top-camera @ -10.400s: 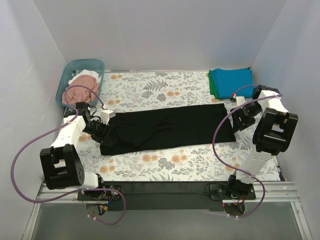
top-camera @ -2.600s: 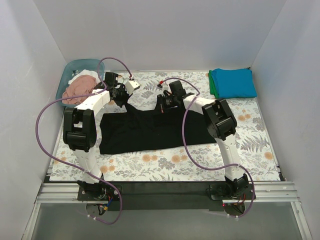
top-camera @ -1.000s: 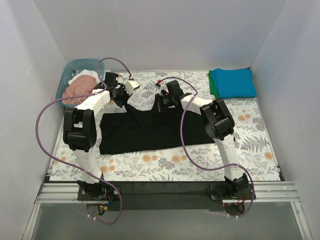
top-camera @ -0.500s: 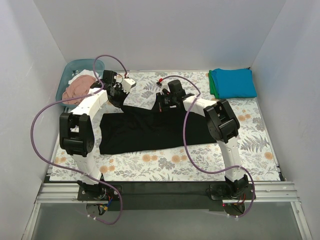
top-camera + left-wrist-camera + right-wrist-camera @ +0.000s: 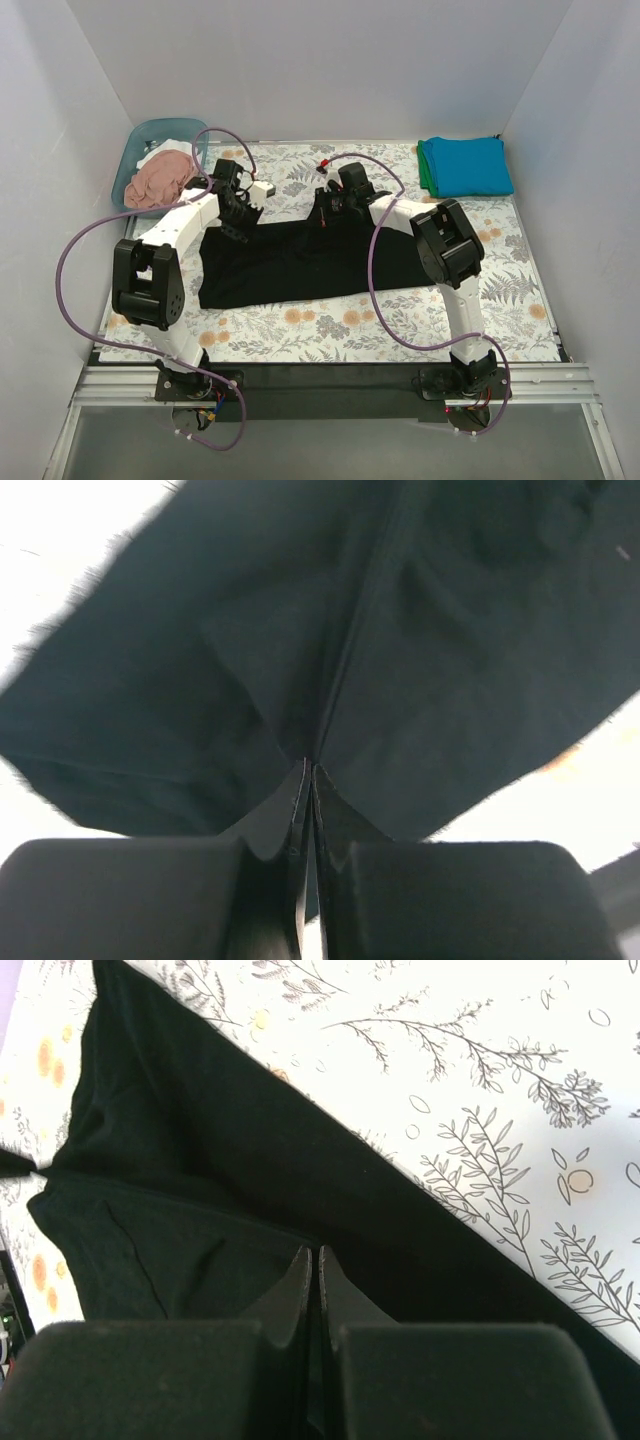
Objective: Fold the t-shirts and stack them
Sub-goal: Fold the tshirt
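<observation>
The black t-shirt (image 5: 300, 262), judged soft and light, is being pinched along its far edge by the left pincer (image 5: 308, 776) and the right pincer (image 5: 311, 1256).

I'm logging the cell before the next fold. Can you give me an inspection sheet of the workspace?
Surface: floral table cloth, lying flat.
Job's things: black t-shirt spread mid-table; teal-blue t-shirt folded on green t-shirt, far right; pink t-shirt and white t-shirt in teal tub.
Clutter: nothing seen.
Grippers: left gripper and right gripper shut on black t-shirt's far edge.
Cables: purple cables loop from both arms.
Surroundings: white walls.
</observation>
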Action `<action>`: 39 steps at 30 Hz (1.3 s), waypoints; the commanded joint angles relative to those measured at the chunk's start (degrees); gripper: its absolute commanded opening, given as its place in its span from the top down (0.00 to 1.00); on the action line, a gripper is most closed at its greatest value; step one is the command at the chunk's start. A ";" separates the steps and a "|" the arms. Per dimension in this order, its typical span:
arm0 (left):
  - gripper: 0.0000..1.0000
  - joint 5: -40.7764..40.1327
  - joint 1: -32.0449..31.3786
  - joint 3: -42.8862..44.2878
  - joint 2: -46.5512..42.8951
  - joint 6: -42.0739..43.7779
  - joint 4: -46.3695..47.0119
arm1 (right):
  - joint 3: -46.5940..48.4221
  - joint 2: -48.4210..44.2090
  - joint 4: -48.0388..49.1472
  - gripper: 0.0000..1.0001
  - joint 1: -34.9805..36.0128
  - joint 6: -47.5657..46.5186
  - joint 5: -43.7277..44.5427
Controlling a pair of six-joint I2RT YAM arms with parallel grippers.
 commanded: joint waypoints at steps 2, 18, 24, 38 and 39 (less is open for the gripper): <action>1.00 3.02 -2.20 -4.69 -5.26 -3.17 -5.32 | -0.69 -3.23 1.78 0.99 -1.01 -1.05 1.74; 0.96 4.87 -5.28 -14.11 -3.77 -5.20 -1.97 | -4.65 -5.61 1.69 0.91 -1.01 -3.15 1.74; 0.81 11.54 -4.85 -12.26 -7.63 -3.44 -4.96 | -3.69 -9.11 0.99 0.46 -1.45 -7.27 0.07; 0.90 10.07 5.09 -3.90 -0.44 -10.11 -1.10 | 4.84 -12.81 -33.70 0.70 -7.06 -31.51 5.07; 0.91 9.27 5.26 -5.13 -0.17 -10.47 -0.66 | 4.84 -12.73 -36.43 0.69 -8.12 -33.02 6.99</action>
